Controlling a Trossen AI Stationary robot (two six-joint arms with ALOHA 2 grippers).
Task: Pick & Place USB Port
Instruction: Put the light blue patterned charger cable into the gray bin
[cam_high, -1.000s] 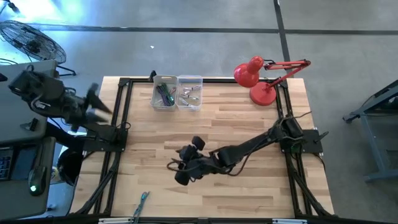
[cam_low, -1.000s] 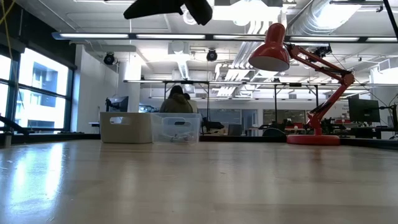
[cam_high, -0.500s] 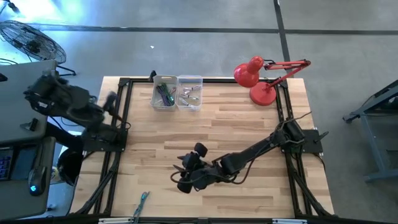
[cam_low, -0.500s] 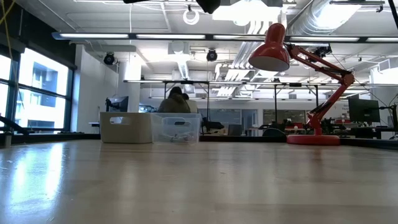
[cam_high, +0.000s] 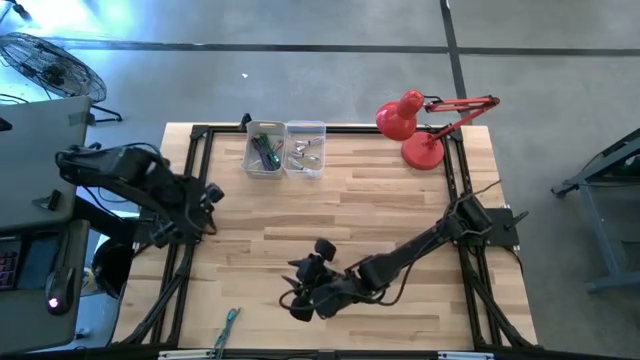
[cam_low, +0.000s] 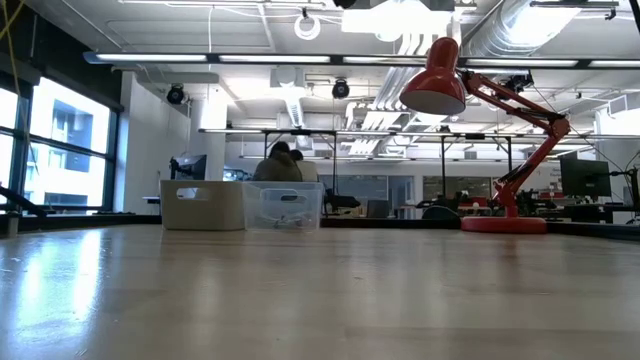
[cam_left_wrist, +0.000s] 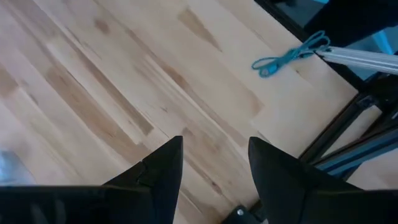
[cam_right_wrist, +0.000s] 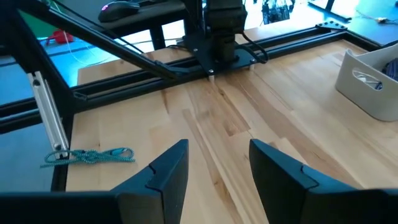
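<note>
I cannot make out a USB port in any view. Two small bins stand at the table's far side, a white one (cam_high: 263, 149) with coloured cables and a clear one (cam_high: 305, 148) with silvery bits. My left gripper (cam_high: 207, 195) hangs open over the table's left edge, tilted down, with bare wood between its fingers (cam_left_wrist: 211, 168). My right gripper (cam_high: 300, 291) is stretched out over the near middle of the table, open and holding nothing (cam_right_wrist: 217, 168). Both are far from the bins.
A red desk lamp (cam_high: 415, 125) stands at the far right corner. A teal cord (cam_high: 230, 325) lies by the near left edge, and the black frame rails (cam_high: 195, 160) run along the table's sides. Bare wood lies between the two arms.
My left arm has swung in from beyond the table's left edge toward the table, sinking and rolling its wrist, so its gripper now hangs over the left rail. My right gripper has drifted toward the near edge. Neither gripper has opened or shut.
</note>
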